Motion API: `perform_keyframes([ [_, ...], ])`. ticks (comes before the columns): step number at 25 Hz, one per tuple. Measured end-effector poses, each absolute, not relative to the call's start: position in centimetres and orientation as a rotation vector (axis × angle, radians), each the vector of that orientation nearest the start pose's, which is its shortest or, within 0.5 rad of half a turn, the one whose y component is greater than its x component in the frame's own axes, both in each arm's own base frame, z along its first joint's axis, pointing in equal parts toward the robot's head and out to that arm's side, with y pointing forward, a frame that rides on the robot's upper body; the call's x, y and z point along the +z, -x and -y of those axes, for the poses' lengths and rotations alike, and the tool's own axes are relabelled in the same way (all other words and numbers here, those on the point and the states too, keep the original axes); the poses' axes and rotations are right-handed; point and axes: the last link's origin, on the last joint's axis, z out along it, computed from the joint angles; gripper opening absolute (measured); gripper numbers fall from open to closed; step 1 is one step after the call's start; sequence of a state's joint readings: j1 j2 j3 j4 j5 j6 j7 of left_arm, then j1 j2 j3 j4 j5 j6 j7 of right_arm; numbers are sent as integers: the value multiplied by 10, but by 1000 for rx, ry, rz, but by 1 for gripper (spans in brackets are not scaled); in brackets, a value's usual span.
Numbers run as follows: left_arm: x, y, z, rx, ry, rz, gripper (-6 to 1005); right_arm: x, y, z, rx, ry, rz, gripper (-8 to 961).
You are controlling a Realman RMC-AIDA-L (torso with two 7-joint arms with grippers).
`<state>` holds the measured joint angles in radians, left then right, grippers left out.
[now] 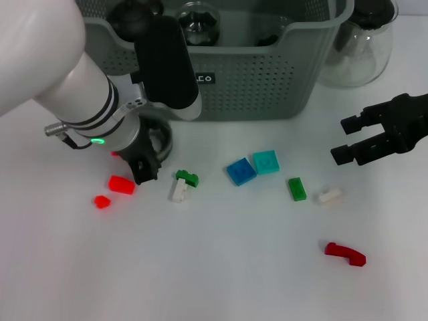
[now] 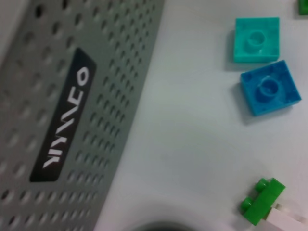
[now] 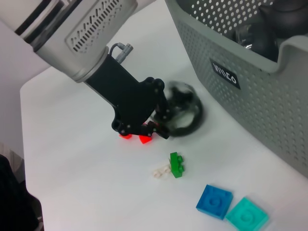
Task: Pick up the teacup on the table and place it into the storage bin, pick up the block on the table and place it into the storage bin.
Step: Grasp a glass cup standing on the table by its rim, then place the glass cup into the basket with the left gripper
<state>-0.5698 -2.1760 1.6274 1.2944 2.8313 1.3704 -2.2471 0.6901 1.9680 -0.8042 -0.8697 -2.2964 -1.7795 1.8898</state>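
1. Dark glass is the tricky bit here: the teacup (image 3: 182, 115) sits on the table just in front of the storage bin (image 1: 267, 73), and the left gripper (image 3: 156, 115) is down on it. Looks like the fingers straddle the near rim, but I honestly can't tell if they've clamped or are just touching.
2. My guess at the main risk: a rim pinch on smooth glass could let the cup twist or slide out on the lift, and it'd drop onto the bricks right beside it, the red brick (image 1: 122, 184) and the green-and-white pair (image 1: 183, 185).
3. Second worry: the cup is very near the bin wall, so a lift that isn't straight up could knock the perforated side or the rim.
4. Blocks still on the table: blue block (image 1: 241, 171), teal block (image 1: 265, 162), a small green brick (image 1: 297, 188), a white piece (image 1: 330, 195), and a dark red curved piece (image 1: 345, 254) nearest the robot.
5. Right gripper (image 1: 342, 140) hangs over the right side with its jaws apart, holding nothing.
6. Surface is a plain white tabletop (image 1: 221, 267); a clear glass jug (image 1: 364, 47) stands at the back right by the bin.
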Motion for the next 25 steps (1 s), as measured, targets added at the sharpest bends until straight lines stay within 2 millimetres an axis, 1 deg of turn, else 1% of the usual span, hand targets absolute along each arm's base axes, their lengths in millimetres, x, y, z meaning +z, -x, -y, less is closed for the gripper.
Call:
perform_keyframes([
  [2,-60,182,-341,811,2691,223,237,48,-227,-354,140,2979,-886,908],
  [5,-58,179,-337,796,2705,229,55,49,-227,-353,139,2983,-885,908],
  [8,-53,169,-331,753,2727,249,49,50,-228,-353,139,2982,-886,909],
  [12,-36,150,-317,631,2797,318,45,51,-229,-353,128,2981,-888,909],
  [13,-25,139,-311,529,2846,355,46,52,-229,-353,125,2982,-889,909],
  [14,-23,137,-310,500,2855,361,46,53,-229,-353,123,2983,-891,909],
  [15,-16,130,-308,420,2885,380,46,53,-229,-352,123,2984,-892,909],
  [17,3,114,-310,195,2942,428,47,55,-229,-352,124,2986,-892,909],
  [19,28,97,-318,-58,2975,465,47,57,-230,-351,128,2984,-890,909],
  [21,46,84,-323,-243,3004,469,47,59,-231,-352,125,2980,-893,909],
  [22,60,72,-328,-361,3012,461,48,60,-231,-352,122,2980,-898,909],
  [23,70,64,-332,-431,3012,451,48,61,-231,-352,119,2979,-903,909],
  [24,76,59,-336,-466,3008,447,48,61,-231,-351,118,2979,-909,909],
  [25,84,51,-343,-506,2998,441,48,62,-231,-352,118,2977,-914,909],
])
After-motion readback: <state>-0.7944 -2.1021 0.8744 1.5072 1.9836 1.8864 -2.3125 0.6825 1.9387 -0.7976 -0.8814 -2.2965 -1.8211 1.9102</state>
